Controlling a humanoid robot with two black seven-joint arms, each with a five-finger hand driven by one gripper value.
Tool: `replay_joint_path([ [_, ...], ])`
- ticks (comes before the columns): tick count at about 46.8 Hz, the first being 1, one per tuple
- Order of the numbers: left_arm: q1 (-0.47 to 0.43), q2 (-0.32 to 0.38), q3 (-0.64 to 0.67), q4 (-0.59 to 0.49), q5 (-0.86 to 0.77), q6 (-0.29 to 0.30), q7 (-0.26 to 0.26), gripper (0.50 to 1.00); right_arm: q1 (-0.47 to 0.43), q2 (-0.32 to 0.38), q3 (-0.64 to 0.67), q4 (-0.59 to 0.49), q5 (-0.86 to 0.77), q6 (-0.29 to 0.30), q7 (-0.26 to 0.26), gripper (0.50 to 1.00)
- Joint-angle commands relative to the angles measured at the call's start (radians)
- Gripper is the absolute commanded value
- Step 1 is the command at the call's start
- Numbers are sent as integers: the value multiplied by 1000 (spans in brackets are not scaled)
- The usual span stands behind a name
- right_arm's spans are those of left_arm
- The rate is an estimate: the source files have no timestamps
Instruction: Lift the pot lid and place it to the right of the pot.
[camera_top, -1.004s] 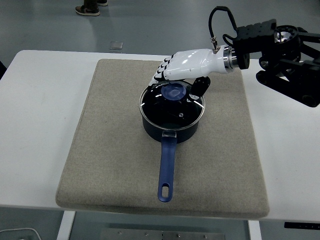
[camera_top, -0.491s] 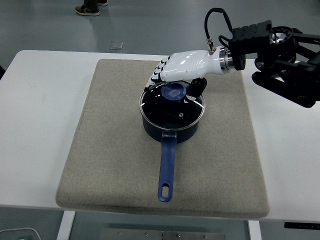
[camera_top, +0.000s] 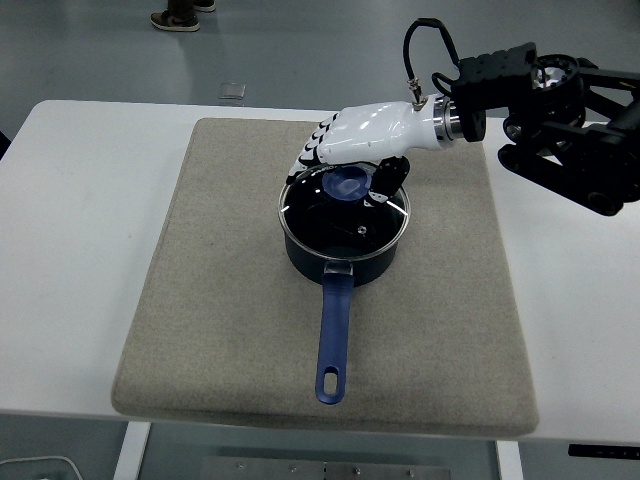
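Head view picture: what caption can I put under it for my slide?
White robot hand closes around the blue knob of the glass lid on a dark blue pot.

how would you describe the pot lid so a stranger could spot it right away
A beige mat covers the middle of the white table, with a dark blue pot on it. The lid is the clear glass disc on top, with a round blue knob under the right hand.

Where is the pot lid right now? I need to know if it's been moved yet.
In the head view the pot lid sits on the pot, mid-mat, with the right hand over its blue knob.
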Motion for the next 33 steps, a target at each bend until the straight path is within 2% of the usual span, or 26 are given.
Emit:
replay_joint_path([
  [1, 0, 0, 0, 0, 0, 0, 0, 1000, 0, 0, -9, -2, 0, 1, 0, 760],
  [3, 0, 0, 0, 0, 0, 0, 0, 1000, 1, 0, -17, -3, 0, 2, 0, 736],
  [5, 0, 0, 0, 0, 0, -1, 0, 1000, 0, 2, -18, -5, 2, 4, 0, 674],
  [8, 0, 0, 0, 0, 0, 0, 0, 1000, 0, 5, -18, -6, 2, 7, 0, 642],
  [9, 0, 0, 0, 0, 0, 0, 0, 1000, 0, 8, -18, -6, 3, 10, 0, 609],
  [11, 0, 0, 0, 0, 0, 0, 0, 1000, 0, 9, -20, -6, 3, 13, 0, 509],
  [12, 0, 0, 1, 0, 0, 0, 0, 1000, 0, 9, -20, -6, 2, 16, 0, 500],
  [33, 0, 0, 0, 0, 0, -1, 0, 1000, 21, 43, -28, -37, 0, 37, 0, 500],
])
